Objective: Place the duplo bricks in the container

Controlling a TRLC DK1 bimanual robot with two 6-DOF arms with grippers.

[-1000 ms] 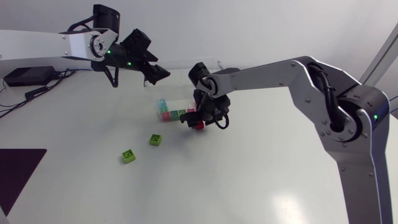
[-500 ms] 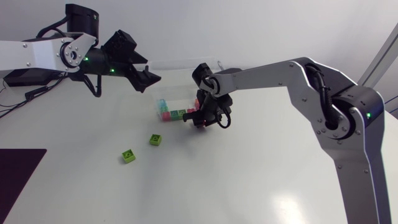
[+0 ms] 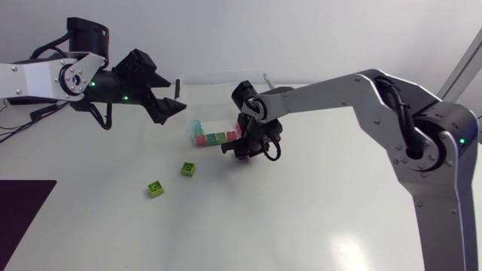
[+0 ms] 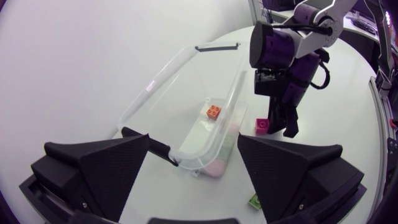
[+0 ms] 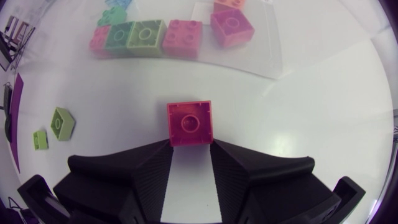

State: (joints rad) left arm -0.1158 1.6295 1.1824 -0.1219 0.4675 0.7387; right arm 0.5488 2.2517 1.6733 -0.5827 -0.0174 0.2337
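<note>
A red brick lies on the white table just outside the clear container, and my right gripper is partly closed at its near end. From above, that gripper points down at the container's front side. Inside the container are an orange brick and a row of pink and green bricks. Two green bricks lie on the table to the front left. My left gripper hovers open to the left of the container, holding nothing.
A dark purple mat covers the table's front left corner. My right arm spans the table from the right. White tabletop stretches across the front and right.
My right gripper's fingers have partly closed at the red brick beside the container. My left arm has swung left and slightly down, away from the container.
</note>
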